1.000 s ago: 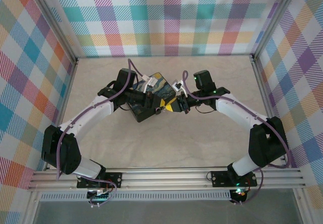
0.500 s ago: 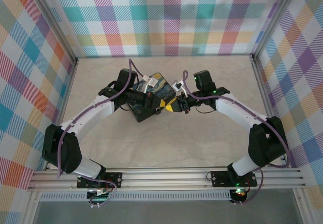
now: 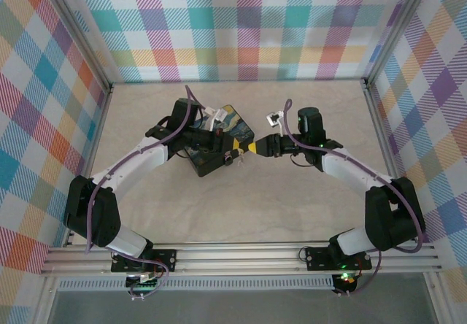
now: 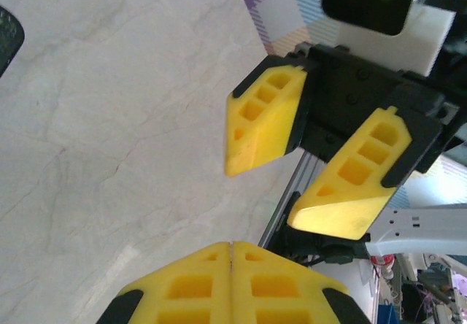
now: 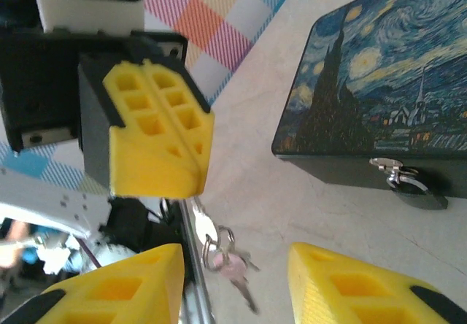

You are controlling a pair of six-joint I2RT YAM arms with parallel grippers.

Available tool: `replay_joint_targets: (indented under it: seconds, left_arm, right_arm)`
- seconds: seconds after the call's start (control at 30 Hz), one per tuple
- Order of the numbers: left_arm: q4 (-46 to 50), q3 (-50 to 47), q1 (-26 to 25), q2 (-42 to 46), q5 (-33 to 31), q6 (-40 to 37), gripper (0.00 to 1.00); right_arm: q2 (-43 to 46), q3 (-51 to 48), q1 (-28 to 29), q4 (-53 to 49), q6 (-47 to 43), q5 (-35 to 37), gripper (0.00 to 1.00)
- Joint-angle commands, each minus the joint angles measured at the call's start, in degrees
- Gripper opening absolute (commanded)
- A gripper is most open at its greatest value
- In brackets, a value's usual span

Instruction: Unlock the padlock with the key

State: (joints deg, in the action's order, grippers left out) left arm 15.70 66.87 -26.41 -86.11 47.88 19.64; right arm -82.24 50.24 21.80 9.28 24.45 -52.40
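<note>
The counter (image 3: 292, 207) carries a blue box (image 5: 379, 83); right hand (image 4: 263, 193) gapes empty, left hand (image 5: 193, 184) closed, apparently pinching the key (image 5: 204, 225); padlock (image 5: 412, 185) hangs on box's front hasp; key, dangling under left fingertips, judged light, stiff, slippery: hold by flat bow, blade free.

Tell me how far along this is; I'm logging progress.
Done: the left gripper has the key pinched. In hand: the right gripper is open, facing it. Left: the padlock hangs on the box latch, key not yet inserted.
</note>
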Motion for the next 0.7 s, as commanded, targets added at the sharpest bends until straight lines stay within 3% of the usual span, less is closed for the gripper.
replay_joint_targets:
  seconds: [0.0, 0.3, 0.67]
  left_arm:
    - [-6.0, -0.9, 0.7, -0.2, 0.4, 4.1, 0.0]
    - [-9.7, -1.1, 0.7, -0.9, 1.4, 6.8, 0.0]
    - [-9.7, -1.7, 1.1, 0.1, 1.4, 6.9, 0.0]
  right_arm:
    - [1.8, -2.0, 0.7, 13.3, 12.2, 3.4, 0.43]
    - [0.7, -2.7, 3.2, 18.2, 15.4, 5.2, 0.44]
    - [1.0, -3.6, 3.8, 16.5, 14.2, 4.8, 0.42]
